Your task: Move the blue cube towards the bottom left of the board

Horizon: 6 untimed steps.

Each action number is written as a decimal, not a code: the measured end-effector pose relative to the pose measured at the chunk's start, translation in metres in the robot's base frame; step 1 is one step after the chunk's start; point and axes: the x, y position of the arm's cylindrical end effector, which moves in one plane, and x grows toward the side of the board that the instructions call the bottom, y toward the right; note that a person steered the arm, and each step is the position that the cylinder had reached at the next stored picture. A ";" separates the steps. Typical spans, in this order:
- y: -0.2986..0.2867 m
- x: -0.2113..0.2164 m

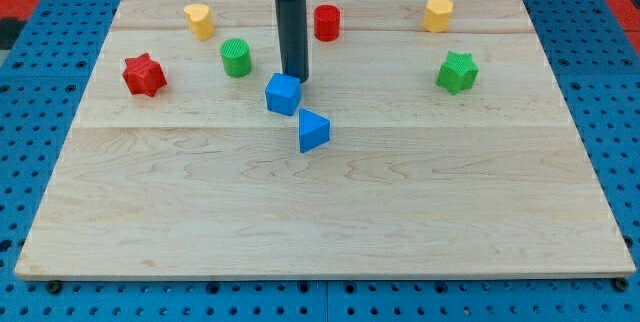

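The blue cube [283, 94] lies near the middle of the wooden board [320, 212], slightly toward the view's top. My tip [296, 79] stands just above and to the right of the cube, touching or almost touching its upper right corner. A blue triangular block [312, 130] lies just below and to the right of the cube.
A green cylinder [236, 58] sits left of my tip. A red star block [144, 74] and a yellow block [199, 20] are at the upper left. A red cylinder [327, 22], a yellow hexagonal block [437, 13] and a green star block [457, 72] are at the upper right.
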 end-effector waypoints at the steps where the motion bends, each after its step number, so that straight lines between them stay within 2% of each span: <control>1: -0.017 0.032; 3: -0.083 0.076; 4: -0.089 0.099; 5: -0.070 0.102; 6: -0.042 0.122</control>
